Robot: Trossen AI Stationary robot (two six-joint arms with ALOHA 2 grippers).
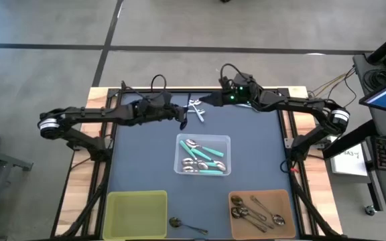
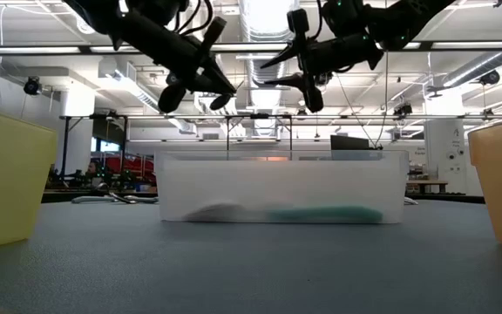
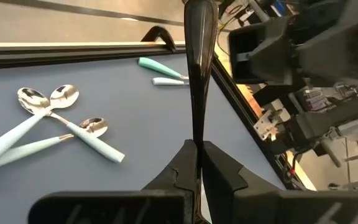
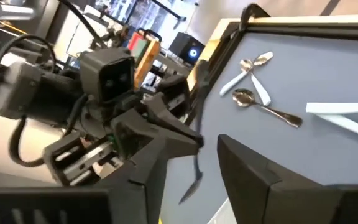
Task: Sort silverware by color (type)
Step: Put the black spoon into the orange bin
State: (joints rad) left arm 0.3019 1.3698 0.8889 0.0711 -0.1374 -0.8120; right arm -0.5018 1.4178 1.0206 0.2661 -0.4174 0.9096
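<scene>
**Dark Spoon Held Aloft Between the Two Hands: Drop and Collision Hazards**

The left hand (image 3: 197, 147) is being kept clenched on the middle of a dark all-metal spoon (image 3: 196, 74), which is being held in the air above the far part of the surface (image 1: 139, 161). The right hand (image 1: 206, 104) is being presented just beside it, released, with nothing between its fingers. By appearance, the spoon is being passed between the hands or readied for carriage to a bin.

The rest of the silverware is being kept as follows:
- Pale-blue-handled spoons (image 3: 48, 115) are lying loose on the far surface, below the hands.
- Teal-handled spoons (image 1: 210, 152) are lying in the clear bin (image 1: 179, 144).
- Metal spoons (image 1: 253, 213) are lying in the brown bin (image 1: 290, 201).
- One dark spoon (image 1: 183, 224) is lying on the surface beside the yellow bin (image 1: 136, 197).

Hazards being judged from this position:
- The spoon is being pinched at its thin middle only; it could pivot or slip if the arm is swung quickly.
- If the left hand is released before the right hand is closed, the spoon could fall onto the loose spoons and scatter them, or go over the far edge.
- The hands are being held very near each other; a small misalignment could cause finger contact.
</scene>
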